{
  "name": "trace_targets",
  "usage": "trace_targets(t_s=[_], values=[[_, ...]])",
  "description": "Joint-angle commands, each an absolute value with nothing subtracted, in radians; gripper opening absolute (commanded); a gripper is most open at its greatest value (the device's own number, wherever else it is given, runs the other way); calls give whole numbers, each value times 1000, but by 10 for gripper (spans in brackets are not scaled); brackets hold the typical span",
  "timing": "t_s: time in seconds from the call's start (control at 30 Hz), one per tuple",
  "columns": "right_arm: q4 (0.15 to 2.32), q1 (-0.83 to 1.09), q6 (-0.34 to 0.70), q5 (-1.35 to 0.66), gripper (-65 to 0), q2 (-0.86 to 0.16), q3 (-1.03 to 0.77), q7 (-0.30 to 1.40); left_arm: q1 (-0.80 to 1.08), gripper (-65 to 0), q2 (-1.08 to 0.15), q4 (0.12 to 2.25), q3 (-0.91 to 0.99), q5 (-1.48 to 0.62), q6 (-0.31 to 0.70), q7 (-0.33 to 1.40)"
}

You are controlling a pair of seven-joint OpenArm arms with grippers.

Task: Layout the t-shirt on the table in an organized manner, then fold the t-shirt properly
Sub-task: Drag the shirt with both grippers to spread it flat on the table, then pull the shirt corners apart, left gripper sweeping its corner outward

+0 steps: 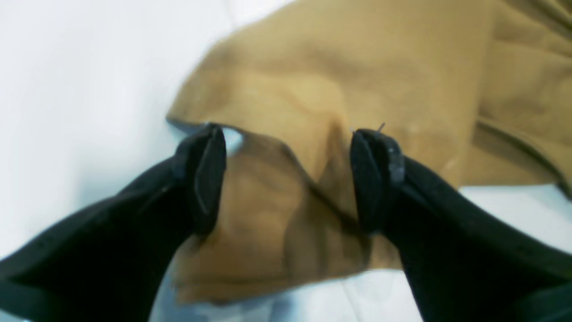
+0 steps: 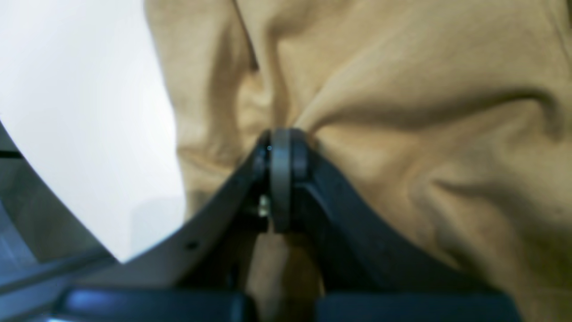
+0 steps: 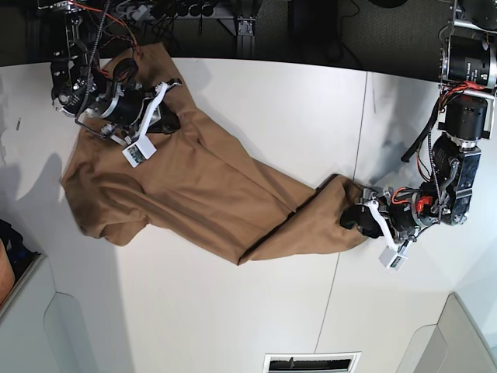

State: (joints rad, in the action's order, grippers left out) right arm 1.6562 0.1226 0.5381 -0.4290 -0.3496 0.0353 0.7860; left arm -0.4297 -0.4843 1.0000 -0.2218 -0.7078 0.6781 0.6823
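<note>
Spreading step: your right pincer [image 2: 280, 147] pinches the crumpled tan fabric t-shirt [image 3: 210, 194] on the white surface [image 3: 256, 109]; left pincer [image 1: 290, 174], wide open, straddles the hem. Next: close left, pull apart.

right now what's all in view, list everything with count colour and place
t-shirt: one, tan, stretched crumpled across the table between both arms
table: one, white, under everything
cables: several, red and black, far edge behind the right arm
vent grille: one, white, near edge of the base view
left pincer: one, black, open, straddling the shirt's end, on the base view's right
right pincer: one, black, shut on a bunch of shirt fabric, on the base view's left
</note>
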Motion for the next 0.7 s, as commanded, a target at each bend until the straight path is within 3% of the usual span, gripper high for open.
trace_targets(t_s=[0.0, 0.27, 0.5, 0.67], values=[[1662, 124, 527, -399, -650, -376, 33, 812, -463, -199, -503, 1039, -216, -724, 684, 662], [1662, 125, 527, -404, -650, -399, 32, 811, -467, -199, -489, 1081, -215, -654, 649, 624], [1662, 125, 527, -404, -650, -399, 32, 812, -466, -199, -479, 1034, -215, -479, 488, 472], [1662, 125, 527, -404, -650, -399, 32, 807, -465, -199, -476, 981, -215, -502, 508, 504]])
